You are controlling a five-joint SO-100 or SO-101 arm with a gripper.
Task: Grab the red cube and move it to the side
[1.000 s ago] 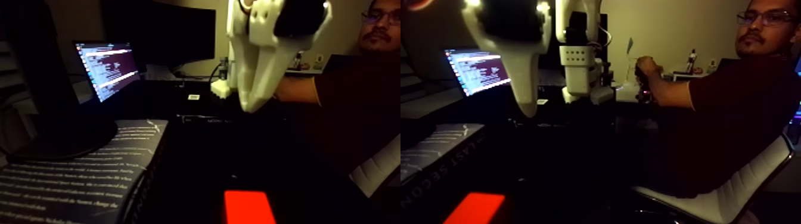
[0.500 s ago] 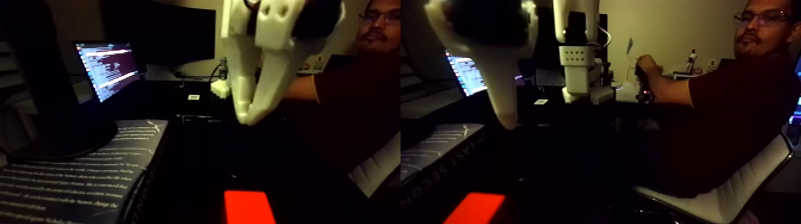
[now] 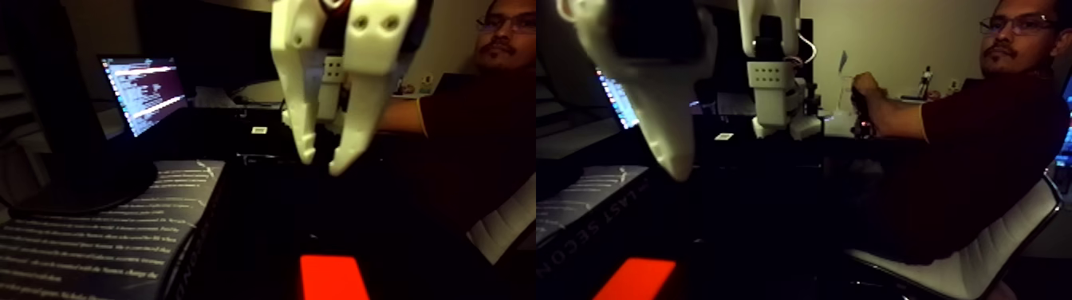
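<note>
The red cube (image 3: 331, 277) lies on the dark table at the bottom edge of the left half of the fixed view, and the right half shows the same cube (image 3: 636, 279). My white gripper (image 3: 322, 162) hangs above and behind the cube, well clear of it. Its two fingers point down with a gap between the tips and nothing held. In the right half it appears side-on as one white finger (image 3: 674, 163).
A book with white print (image 3: 104, 231) lies on the left, with a lit laptop screen (image 3: 143, 92) behind it. A seated person (image 3: 981, 136) on the right holds a handle (image 3: 860, 108). A white arm base (image 3: 774, 88) stands at the back.
The gripper's fingers were together and have now spread apart. The gripper has also dropped slightly. The cube has not moved.
</note>
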